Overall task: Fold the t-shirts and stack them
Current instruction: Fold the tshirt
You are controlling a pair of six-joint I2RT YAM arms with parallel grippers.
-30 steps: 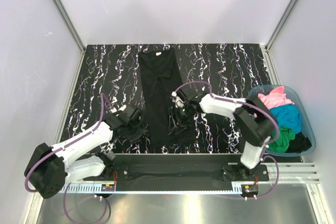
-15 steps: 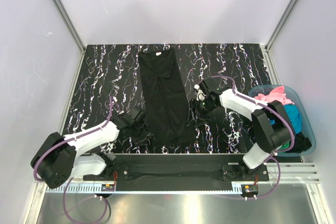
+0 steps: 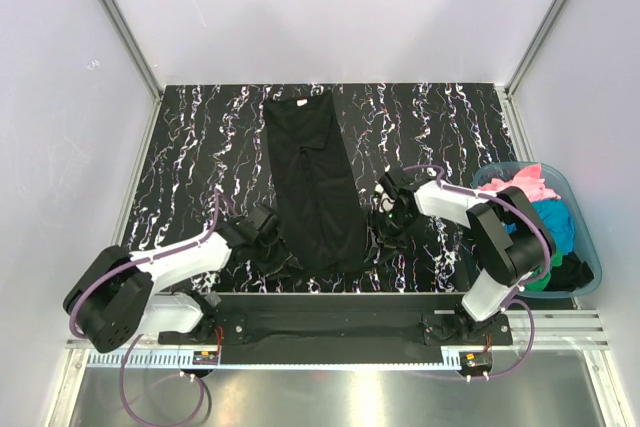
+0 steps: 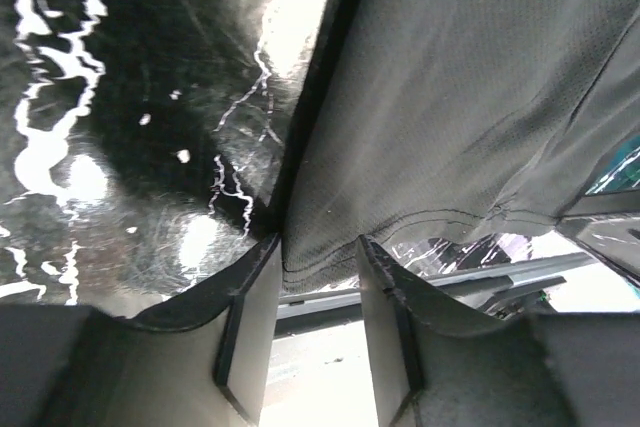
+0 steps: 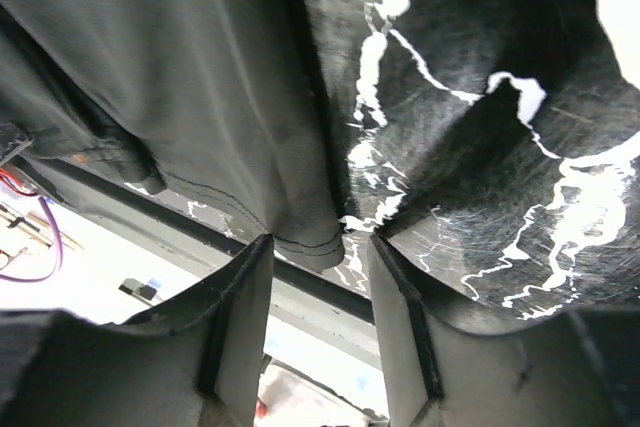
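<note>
The black t-shirt (image 3: 315, 187) lies flat in the middle of the table (image 3: 190, 147), a long narrow strip. Its long axis runs straight away from the arm bases, collar at the far end, hem at the near end. And here are both arms down low at that near end, one on each side! The left gripper (image 3: 268, 245) sits at the near-left corner of the hem. The right gripper (image 3: 384, 222) sits across at the right edge. Neither arm is clearly closer; each has its own corner, the cloth lying inboard of both.

From above, black fingers on black cloth and dark marbling give little away about the jaws. The wrist cameras settle it. On the left wrist the two fingers stand apart and the stitched hem corner (image 4: 315, 269) lies right in the mouth between their tips, flat, not bunched. On the right wrist it is the same picture mirrored: fingers parted, hem corner (image 5: 305, 239) at the mouth, with a sliver of bare table showing beside one finger. So both jaws are open, straddling cloth, nothing pinched yet.

My read: the fold turns on lifting this hem and carrying it along the long axis toward the collar.

Off to the right, the pink t-shirt (image 3: 524, 188), turquoise t-shirt (image 3: 556, 223) and green t-shirt (image 3: 536, 263) wait in the tub (image 3: 571, 183).
</note>
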